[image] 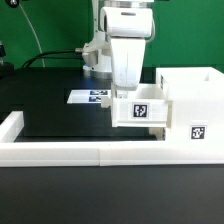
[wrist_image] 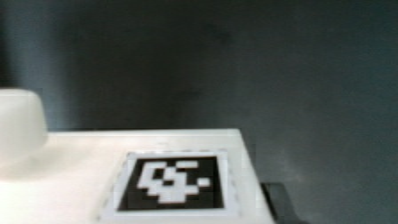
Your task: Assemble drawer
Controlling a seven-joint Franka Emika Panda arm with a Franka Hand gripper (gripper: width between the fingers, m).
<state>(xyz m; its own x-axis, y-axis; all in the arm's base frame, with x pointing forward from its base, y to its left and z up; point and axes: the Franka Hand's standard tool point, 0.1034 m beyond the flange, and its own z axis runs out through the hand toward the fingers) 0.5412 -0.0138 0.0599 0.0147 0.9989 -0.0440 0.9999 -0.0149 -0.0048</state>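
The large white box casing (image: 190, 100) stands at the exterior view's right, with a square marker (image: 197, 132) on its front. One small open-top tray (image: 140, 108) with its own marker hangs against the casing's left side, a little above the table. My gripper (image: 128, 92) reaches down into this tray and is shut on its wall. In the wrist view the tray's white face and marker (wrist_image: 175, 180) fill the near part. One dark finger (wrist_image: 276, 200) shows at the tray's edge. The second tray is shut in the casing, below this one.
The marker board (image: 92, 96) lies flat on the black table behind the tray. The low white border rail (image: 60, 152) runs along the front and up the exterior view's left side. A white rounded shape (wrist_image: 15, 130) shows in the wrist view; I cannot tell what it is.
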